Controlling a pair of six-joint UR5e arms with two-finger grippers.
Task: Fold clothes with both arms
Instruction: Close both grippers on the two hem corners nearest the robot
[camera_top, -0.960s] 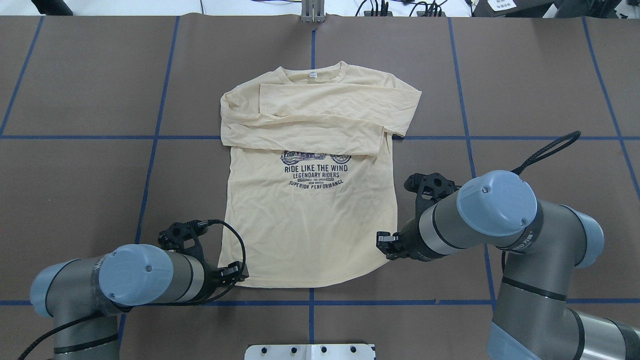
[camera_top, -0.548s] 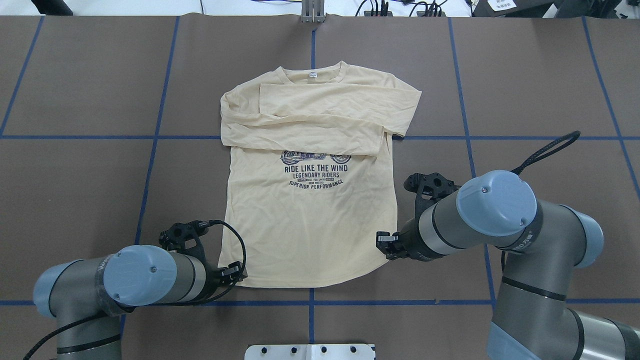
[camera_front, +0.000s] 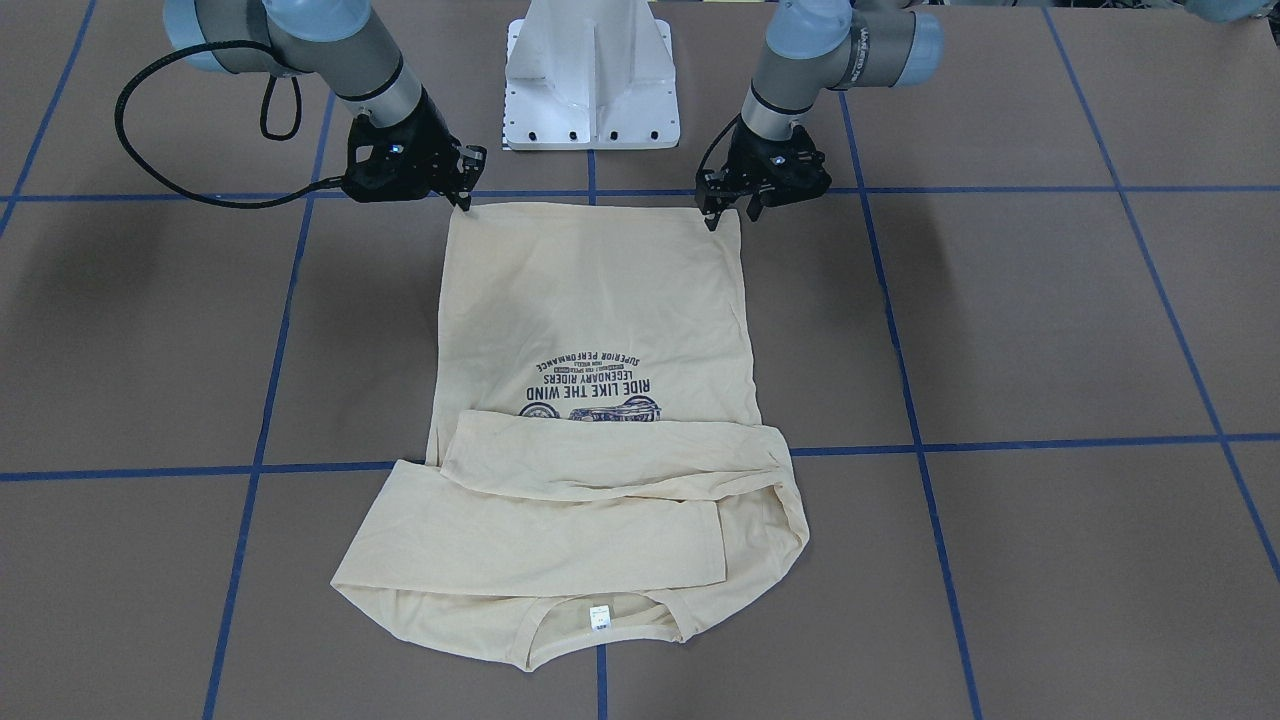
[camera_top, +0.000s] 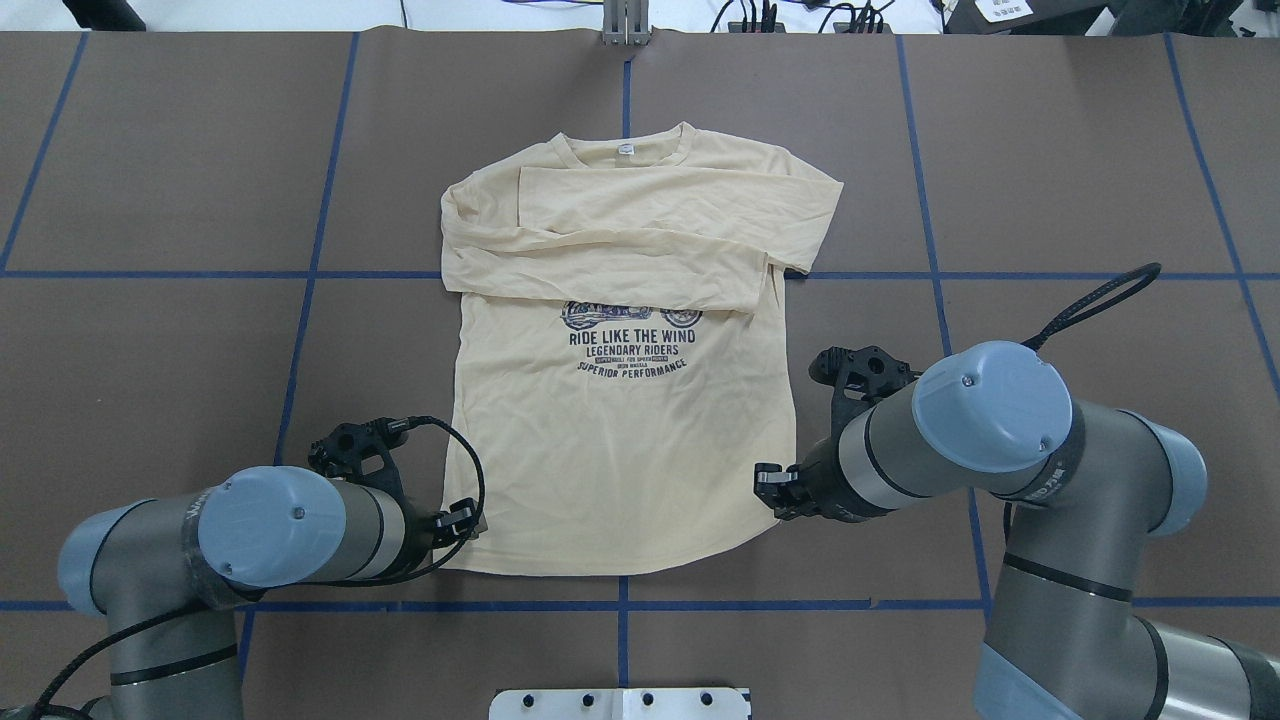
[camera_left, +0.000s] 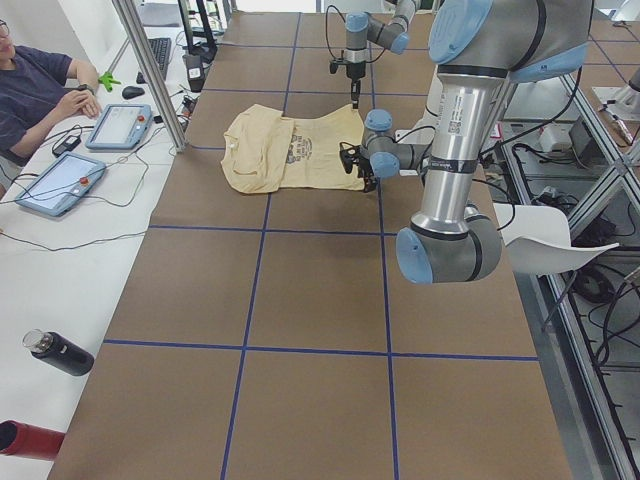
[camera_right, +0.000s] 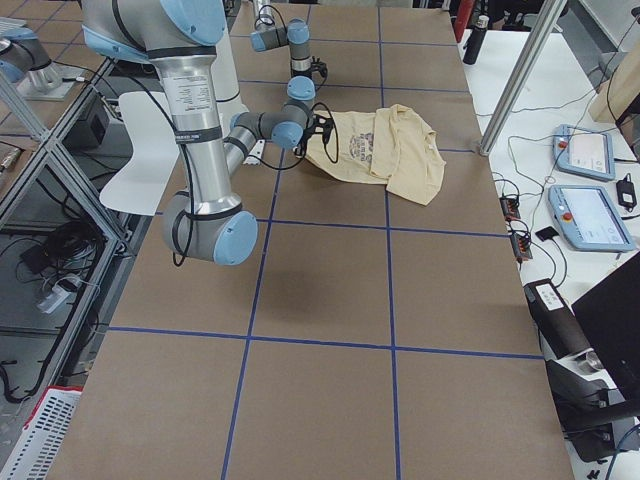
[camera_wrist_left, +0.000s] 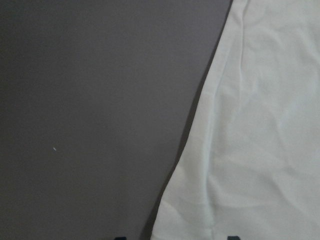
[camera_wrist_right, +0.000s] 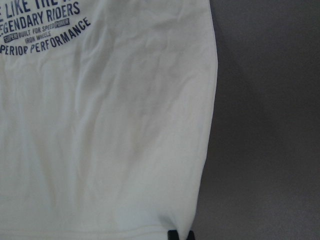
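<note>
The shirt (camera_top: 620, 450) lies flat mid-tabletop (camera_top: 150, 350), collar away from me. Both long sleeves are folded across the chest, with the navy print showing below them and a small white label at the neck. It's a pale cream thin knit: light and limp, so it will sag and drag. I'd pinch both hem corners and lift them together, keeping the hem taut. My left tool (camera_front: 730, 212) is at the left hem corner, jaws apart with the cloth edge between them, nothing gripped yet. My right tool (camera_front: 465, 195) sits on the right hem corner. The wrist view is tight, but it looks clenched on the hem edge.
</note>
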